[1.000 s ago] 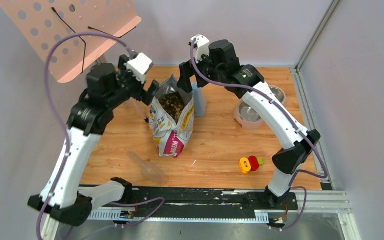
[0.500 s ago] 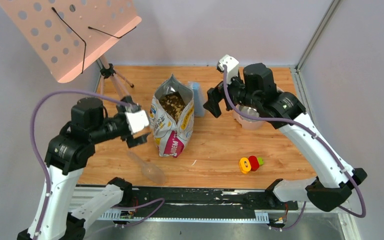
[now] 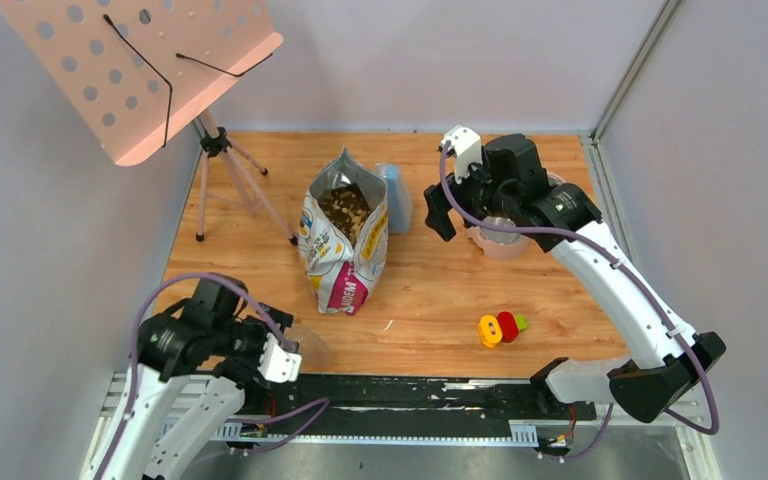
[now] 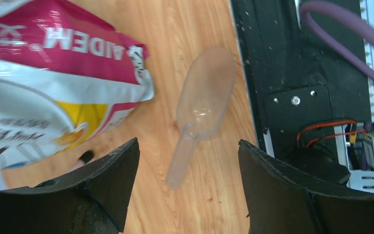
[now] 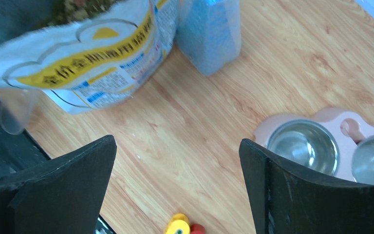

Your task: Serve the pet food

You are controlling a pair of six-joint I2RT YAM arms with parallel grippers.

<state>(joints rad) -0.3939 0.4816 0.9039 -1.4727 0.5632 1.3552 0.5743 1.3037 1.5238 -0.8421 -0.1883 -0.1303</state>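
Wooden surface (image 3: 440,290), grey walls round it, and the bag (image 3: 345,262) stands open near the middle with the kibble (image 3: 344,204) heaped inside. None of it is in the bowls (image 5: 304,146), which sit empty off to the right. I have the left pincer (image 4: 187,146) low at the near edge, fingers spread wide and gripping nothing. It looks down on the clear scoop (image 4: 205,100), which lies flat just beside the bag's foot with its handle pointing at the pincer. My right pincer (image 5: 175,146) hangs fully spread and empty between bag and bowls. I judge this the step of fetching the scoop. Next I need to lower the left pincer until its fingers straddle the thin handle, then close gently. The plastic looks slick and may skid on the wood.
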